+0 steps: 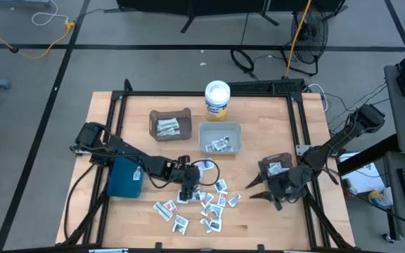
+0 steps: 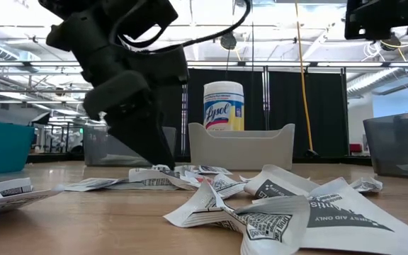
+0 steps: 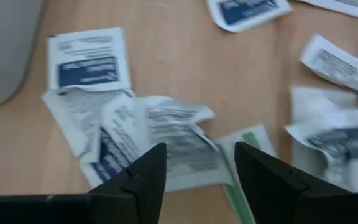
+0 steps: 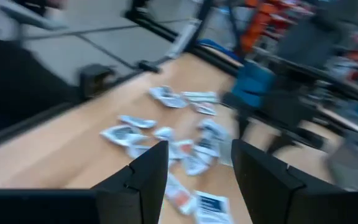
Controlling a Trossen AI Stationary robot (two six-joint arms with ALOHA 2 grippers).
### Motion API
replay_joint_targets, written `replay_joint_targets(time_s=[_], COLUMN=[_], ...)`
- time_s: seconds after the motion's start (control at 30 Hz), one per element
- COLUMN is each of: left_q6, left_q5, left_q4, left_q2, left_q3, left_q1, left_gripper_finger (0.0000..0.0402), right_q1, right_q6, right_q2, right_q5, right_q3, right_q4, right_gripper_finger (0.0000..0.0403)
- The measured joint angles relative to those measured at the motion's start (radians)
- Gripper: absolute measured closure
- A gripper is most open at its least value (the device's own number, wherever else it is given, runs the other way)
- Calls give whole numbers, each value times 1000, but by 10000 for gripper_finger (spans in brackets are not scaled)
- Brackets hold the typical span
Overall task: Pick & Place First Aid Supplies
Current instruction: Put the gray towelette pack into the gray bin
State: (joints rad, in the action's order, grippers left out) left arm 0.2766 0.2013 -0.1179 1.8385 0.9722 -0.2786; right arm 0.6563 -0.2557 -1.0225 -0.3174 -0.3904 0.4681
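1. A teal bin [image 1: 125,178] is seen at the left side of the wooden table [image 1: 259,225], beside the left arm.
2. The left hand [image 1: 186,192] is lowered over the left end of the scattered first aid supplies [image 1: 209,205] near the table's front edge. In the left wrist view its fingers [image 3: 143,177] are parted, with a crumpled white packet [image 3: 179,140] lying in the gap just beyond the tips; nothing is shown gripped.
3. Behind the scatter, a brown bin [image 1: 169,124] and a grey bin [image 1: 220,138] are placed side by side, each with a few packets inside. A white round tub [image 1: 217,98] stands behind them.
4. The right hand [image 1: 273,193] is held above the table to the right of the scatter, well apart from it, next to a dark bin [image 1: 275,167]. Its fingers [image 4: 143,177] are spread and nothing is seen between them.
5. Beyond the table, a grey floor with taped lines, cables and a fan is seen.
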Motion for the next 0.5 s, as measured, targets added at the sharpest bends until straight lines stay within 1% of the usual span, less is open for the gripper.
replay_joint_targets(time_s=[0.1,0.17,0.37,0.5], left_q6=[-24,-30,-2,16], left_q5=[-1,5,46,61], left_q4=[-8,-13,-3,16], left_q2=[0,0,0,4], left_q3=[0,0,0,0], left_q1=[-8,-10,-8,-6], left_gripper_finger=[211,209,198,200], right_q1=[0,0,0,0], right_q6=[0,0,0,0], right_q2=[0,0,0,0], right_q5=[-101,-128,-127,-127], right_q3=[0,0,0,0], right_q4=[5,4,18,18], right_gripper_finger=[232,232,232,232])
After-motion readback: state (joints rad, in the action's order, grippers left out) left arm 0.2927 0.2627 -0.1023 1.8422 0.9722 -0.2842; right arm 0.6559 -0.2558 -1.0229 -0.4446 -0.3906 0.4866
